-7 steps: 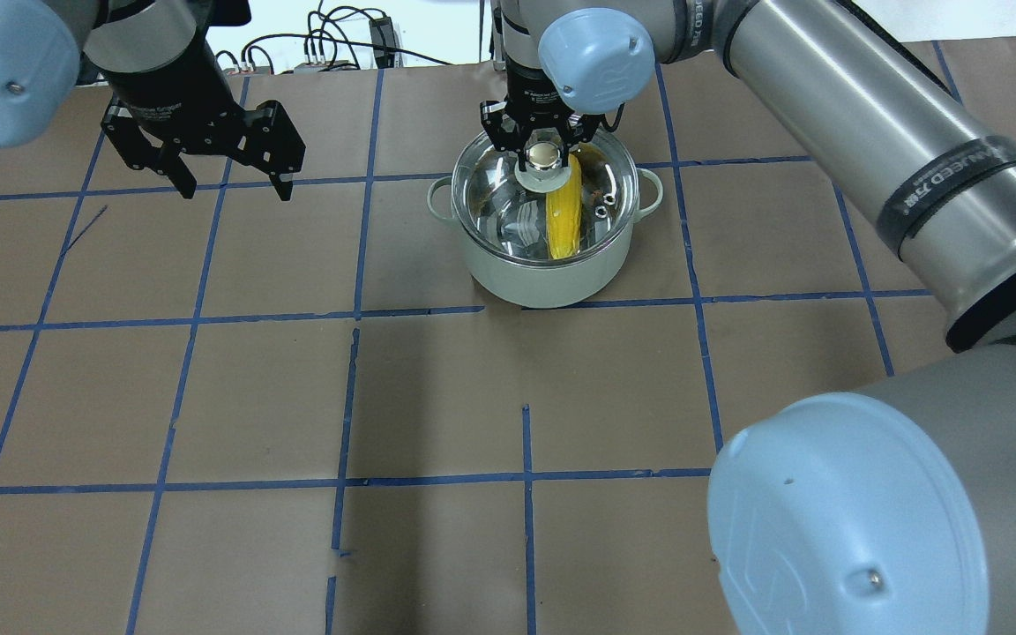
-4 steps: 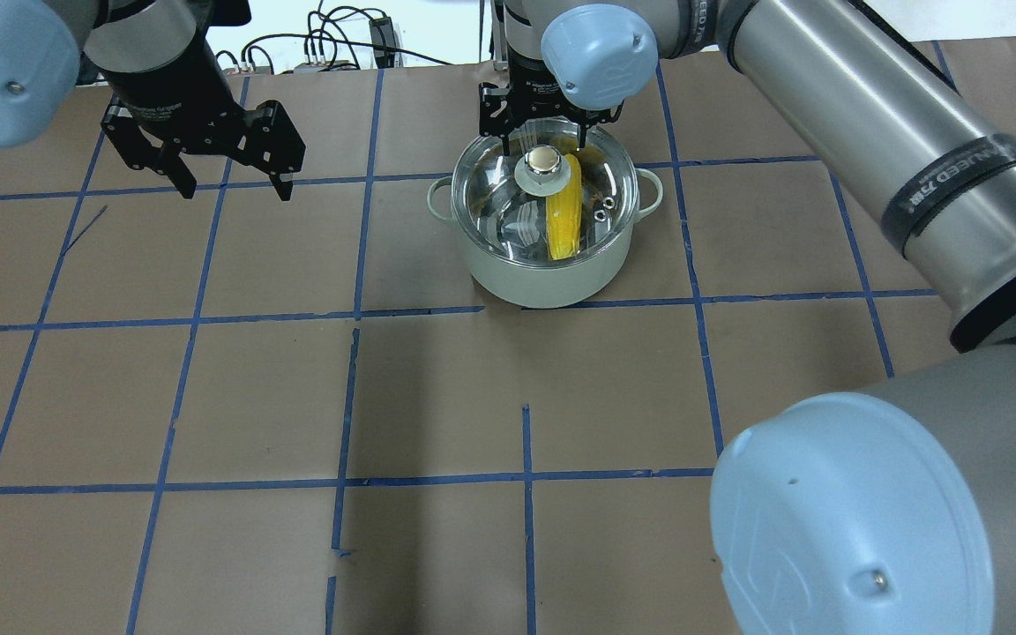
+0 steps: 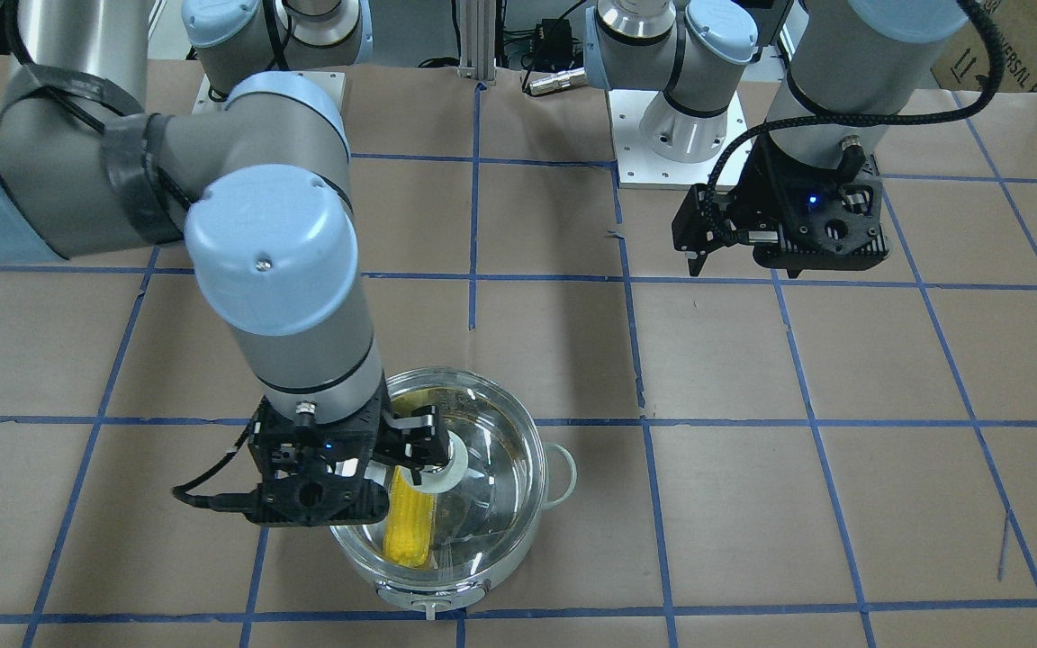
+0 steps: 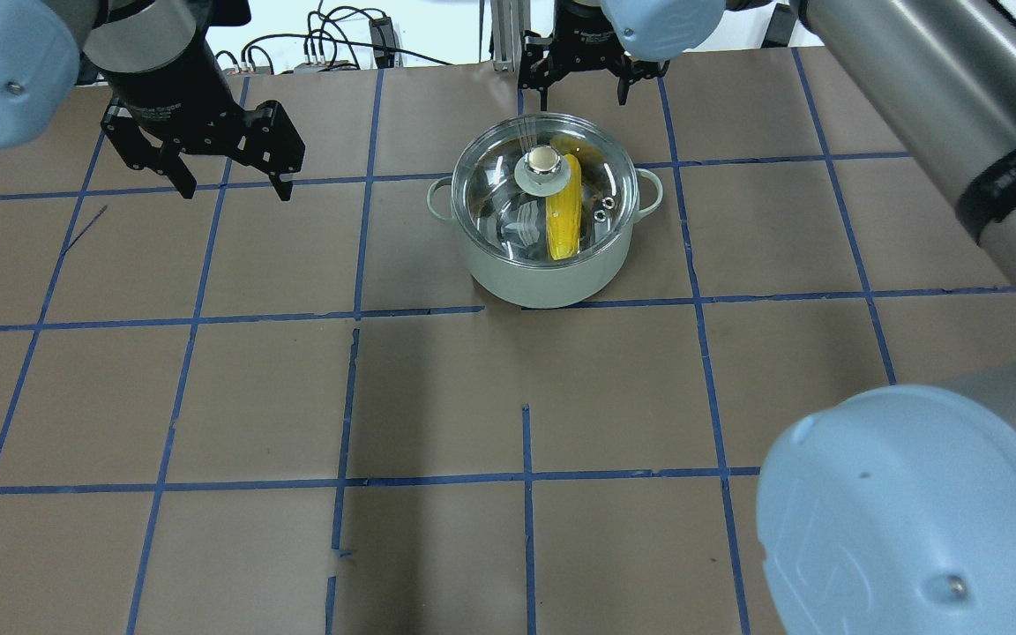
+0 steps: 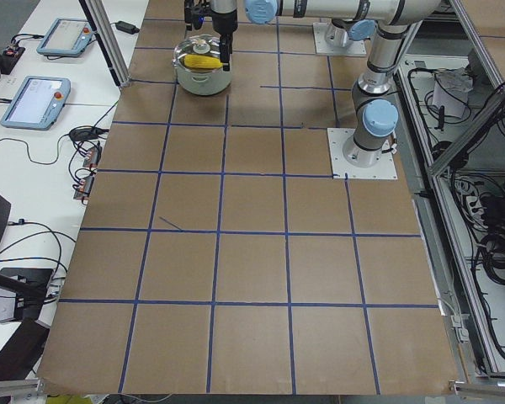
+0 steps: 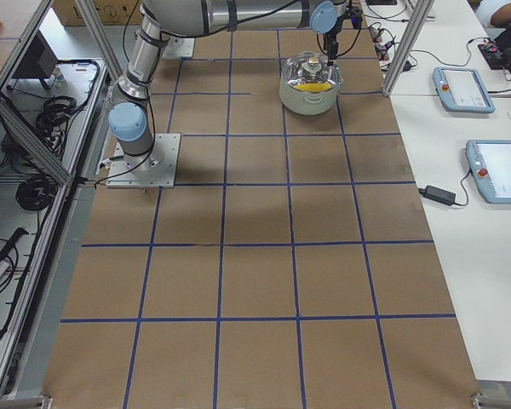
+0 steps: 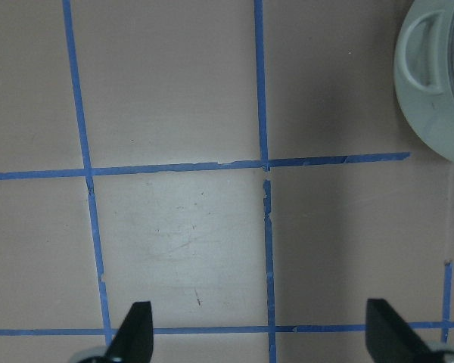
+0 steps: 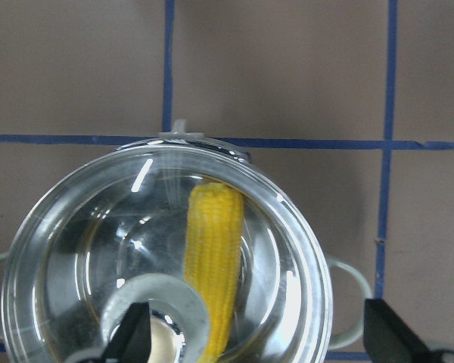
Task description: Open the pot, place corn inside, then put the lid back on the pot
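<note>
The pale grey-white pot (image 4: 543,284) stands on the far middle of the table. The clear glass lid (image 4: 497,190) lies shut on it, with its knob (image 4: 543,162) in the centre. The yellow corn (image 4: 564,220) lies inside, seen through the glass. My right gripper (image 4: 580,84) is open and empty, raised above and behind the pot. In the right wrist view the right gripper (image 8: 261,340) hangs over the lid (image 8: 287,249) and the corn (image 8: 212,257). My left gripper (image 4: 230,181) is open and empty, well to the left of the pot. The pot's handle shows in the left wrist view (image 7: 424,45).
The table is covered in brown paper with a grid of blue tape (image 4: 526,476). Cables and a power supply (image 4: 380,35) lie beyond the far edge. The right arm's elbow (image 4: 905,511) fills the near right of the overhead view.
My right gripper has let go of the lid's knob and risen up and away towards the far edge. The lid stays on the pot. The left arm has not moved.
</note>
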You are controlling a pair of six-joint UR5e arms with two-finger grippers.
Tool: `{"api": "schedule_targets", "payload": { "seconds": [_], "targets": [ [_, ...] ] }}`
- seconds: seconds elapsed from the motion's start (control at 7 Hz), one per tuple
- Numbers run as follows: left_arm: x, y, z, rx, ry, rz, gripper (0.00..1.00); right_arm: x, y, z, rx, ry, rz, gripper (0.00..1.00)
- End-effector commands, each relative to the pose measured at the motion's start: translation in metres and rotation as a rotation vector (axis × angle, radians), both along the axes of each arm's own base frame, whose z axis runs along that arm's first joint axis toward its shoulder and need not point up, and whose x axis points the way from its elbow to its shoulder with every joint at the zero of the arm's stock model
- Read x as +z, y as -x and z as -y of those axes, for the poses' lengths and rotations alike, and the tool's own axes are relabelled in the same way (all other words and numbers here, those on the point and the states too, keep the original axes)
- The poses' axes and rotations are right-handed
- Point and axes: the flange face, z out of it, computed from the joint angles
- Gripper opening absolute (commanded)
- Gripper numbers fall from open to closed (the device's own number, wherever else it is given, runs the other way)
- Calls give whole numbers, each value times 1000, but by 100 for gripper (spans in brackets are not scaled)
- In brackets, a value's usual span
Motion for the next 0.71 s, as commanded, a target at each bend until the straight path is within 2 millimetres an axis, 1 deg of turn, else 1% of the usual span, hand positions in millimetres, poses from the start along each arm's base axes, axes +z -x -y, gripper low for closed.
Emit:
{"api": "schedule_targets", "payload": {
  "seconds": [0.0, 0.14, 0.29, 0.43, 0.57],
  "targets": [
    [0, 0, 0, 0, 0, 0, 100, 52, 87, -26, -37, -28, -12, 100],
    [-1, 0, 0, 0, -2, 2, 100, 75, 124, -62, -21, -17, -14, 100],
    [-1, 0, 0, 1, -2, 0, 100, 89, 127, -111, -29, -13, -20, 100],
    [1, 0, 0, 1, 2, 2, 100, 87, 127, -164, -33, -37, -18, 100],
    [2, 0, 0, 1, 3, 0, 100, 85, 128, -197, -30, -41, -37, 100]
  ]
}}
